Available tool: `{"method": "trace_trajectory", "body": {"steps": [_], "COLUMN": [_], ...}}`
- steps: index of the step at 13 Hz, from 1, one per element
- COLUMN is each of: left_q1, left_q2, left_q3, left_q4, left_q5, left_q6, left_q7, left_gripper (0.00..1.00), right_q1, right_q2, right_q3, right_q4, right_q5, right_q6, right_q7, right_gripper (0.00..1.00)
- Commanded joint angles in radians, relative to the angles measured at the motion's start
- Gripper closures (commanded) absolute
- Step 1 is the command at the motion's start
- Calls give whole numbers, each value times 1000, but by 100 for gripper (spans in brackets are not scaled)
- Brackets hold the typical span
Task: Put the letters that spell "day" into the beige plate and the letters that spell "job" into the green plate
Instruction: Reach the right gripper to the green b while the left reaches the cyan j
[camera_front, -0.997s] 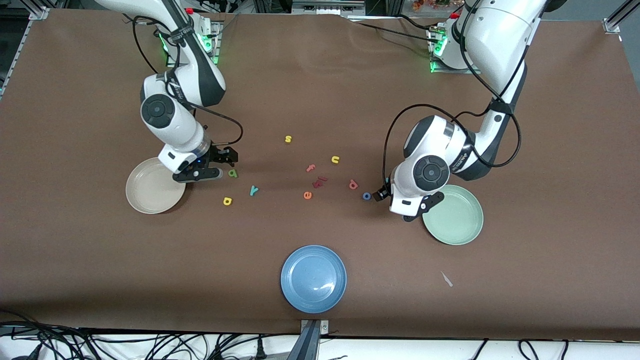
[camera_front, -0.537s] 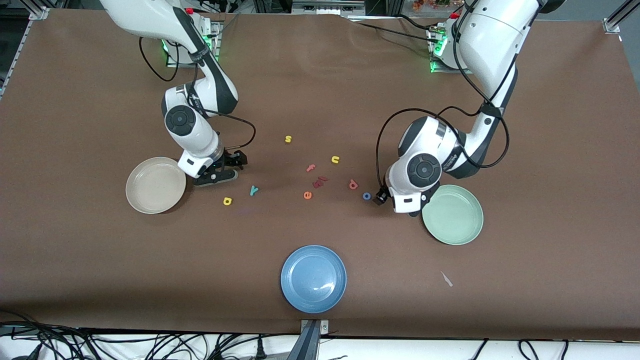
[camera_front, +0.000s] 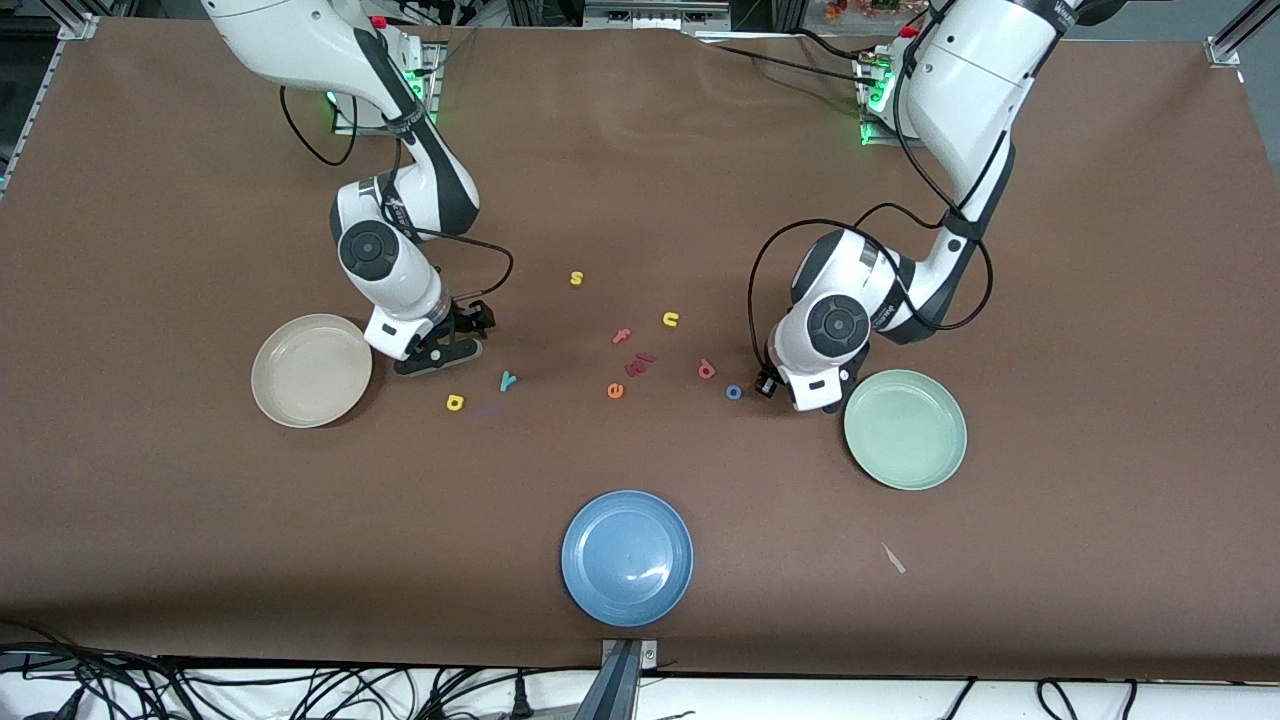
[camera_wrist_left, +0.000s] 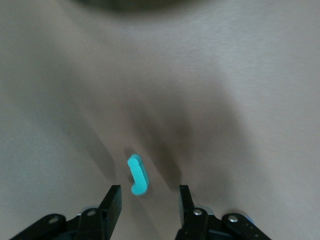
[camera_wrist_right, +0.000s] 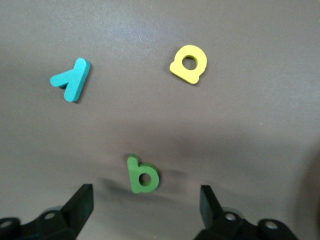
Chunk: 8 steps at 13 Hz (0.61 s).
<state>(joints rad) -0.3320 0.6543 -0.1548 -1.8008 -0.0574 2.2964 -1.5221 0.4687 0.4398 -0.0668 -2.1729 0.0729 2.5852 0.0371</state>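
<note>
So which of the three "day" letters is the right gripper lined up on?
The green letter: it lies between the right gripper's open fingers, while the yellow letter and teal "y" lie clear of them.

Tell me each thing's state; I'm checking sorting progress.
Right pincer: open, straddling the green foam letter.
Left pincer: open, straddling the teal foam hooked "j".
Green foam letter: flat on the table, ungripped.
Teal "j": flat, ungripped.
Yellow looped foam letter: flat, loose.
Teal foam "y": flat, loose.
Blue foam ring: flat, loose.
Red-pink foam "b": flat, loose.
Round beige plate: empty.
Round pale green plate: empty.
Round blue plate: empty.
</note>
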Motion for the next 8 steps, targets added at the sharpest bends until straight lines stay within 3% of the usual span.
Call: {"method": "trace_trajectory", "body": {"steps": [1, 5, 8], "left_q1": [-4, 2, 13], "left_q2": [-35, -42, -64], "left_q3": [6, 8, 8], "left_q4": [-52, -52, -61], "left_q5": [-32, -32, -30], "left_q6": [37, 32, 28], "left_q7": [-15, -16, -13], "left_gripper": [48, 67, 71], "right_q1": [1, 1, 1], "right_q2": [17, 27, 28], "right_q3": [2, 4, 4], "right_q4": [2, 16, 28], "right_q5": [-2, -1, 2], "right_q6": [13, 7, 6], "right_q7": [-14, -13, -8], "right_gripper": [13, 28, 38]}}
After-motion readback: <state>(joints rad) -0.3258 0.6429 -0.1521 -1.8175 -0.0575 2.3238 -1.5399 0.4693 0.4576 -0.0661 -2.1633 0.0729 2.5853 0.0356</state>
